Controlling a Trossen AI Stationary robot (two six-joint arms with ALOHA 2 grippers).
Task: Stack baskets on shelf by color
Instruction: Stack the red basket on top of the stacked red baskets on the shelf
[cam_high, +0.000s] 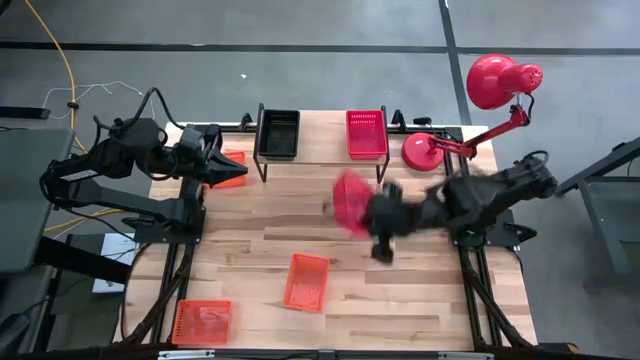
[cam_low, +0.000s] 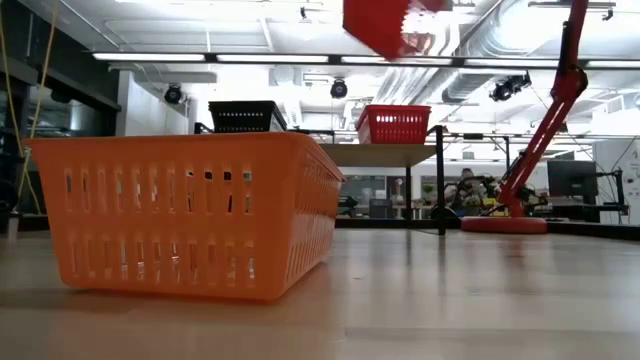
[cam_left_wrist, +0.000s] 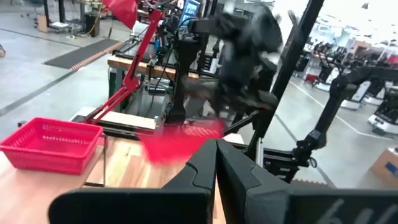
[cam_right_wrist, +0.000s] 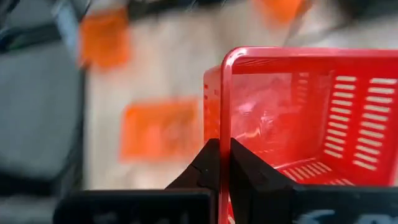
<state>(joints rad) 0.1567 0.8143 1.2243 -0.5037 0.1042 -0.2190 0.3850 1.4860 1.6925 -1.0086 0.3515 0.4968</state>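
A pinkish red mesh basket (cam_high: 349, 201) is in the air over the table's middle, held by my right gripper (cam_high: 372, 214); it shows high up in the low view (cam_low: 385, 24). The shelf (cam_high: 322, 138) at the far edge carries a black basket (cam_high: 278, 133) and a red basket (cam_high: 366, 133). Two orange baskets (cam_high: 306, 282) (cam_high: 202, 322) sit on the near part of the table. My left gripper (cam_high: 213, 165) waits shut at the far left, beside another orange basket (cam_high: 233, 169). My right gripper pinches one wall of the pinkish red basket at its rim (cam_right_wrist: 222, 112), close to a corner, with one finger inside the basket and one outside. The basket is lifted clear of the table and juts out beyond the fingers toward the table's left.
A red desk lamp (cam_high: 500, 80) stands on its base (cam_high: 430, 152) at the far right corner, right of the shelf. The near orange basket (cam_low: 190, 215) fills the low view's left. Bare wood lies between the shelf and the near baskets.
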